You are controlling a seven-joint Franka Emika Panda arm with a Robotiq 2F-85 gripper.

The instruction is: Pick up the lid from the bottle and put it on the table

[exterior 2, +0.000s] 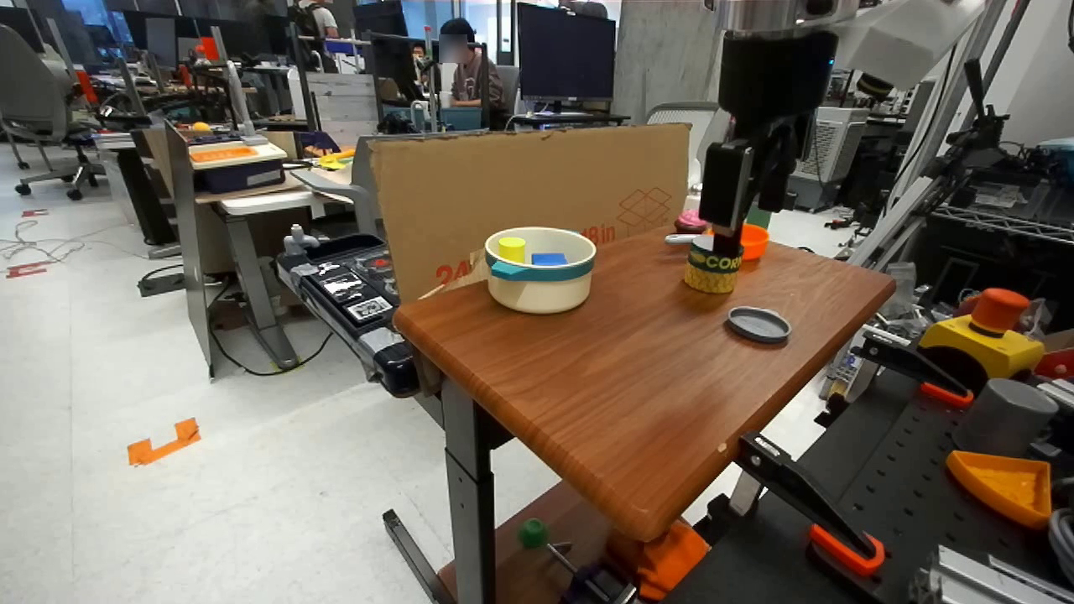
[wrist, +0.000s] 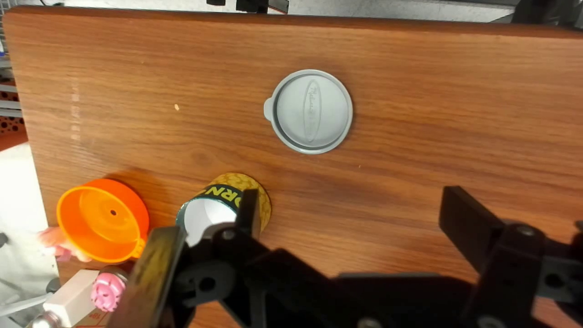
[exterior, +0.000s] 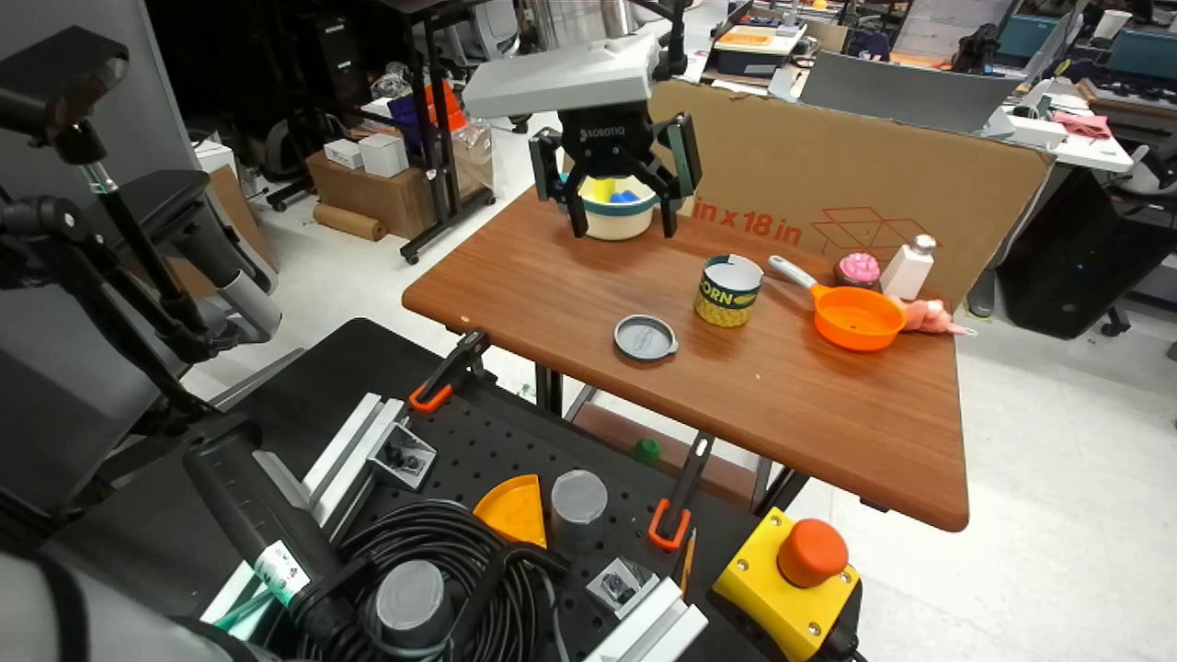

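Note:
The grey round lid (exterior: 645, 337) with a small tab lies flat on the reddish-brown table (exterior: 542, 285), apart from the bottle. It also shows in an exterior view (exterior 2: 758, 325) and in the wrist view (wrist: 312, 111). The short corn-labelled bottle (exterior: 723, 308) stands upright with its top open, also in an exterior view (exterior 2: 711, 277). In the wrist view a finger hides part of the bottle (wrist: 234, 180). My gripper (exterior: 624, 228) is open and empty above the table. In the wrist view its fingers (wrist: 350, 200) are wide apart, with only wood showing between them.
An orange strainer (exterior: 858, 318), a pink-topped cupcake (exterior: 860, 268), a white shaker (exterior: 908, 268) and a pink item stand beyond the bottle. A cream bowl (exterior 2: 539, 289) holds coloured blocks. A cardboard sheet (exterior: 828, 175) walls the far edge. Clamps (exterior: 682, 487) sit by the near edge.

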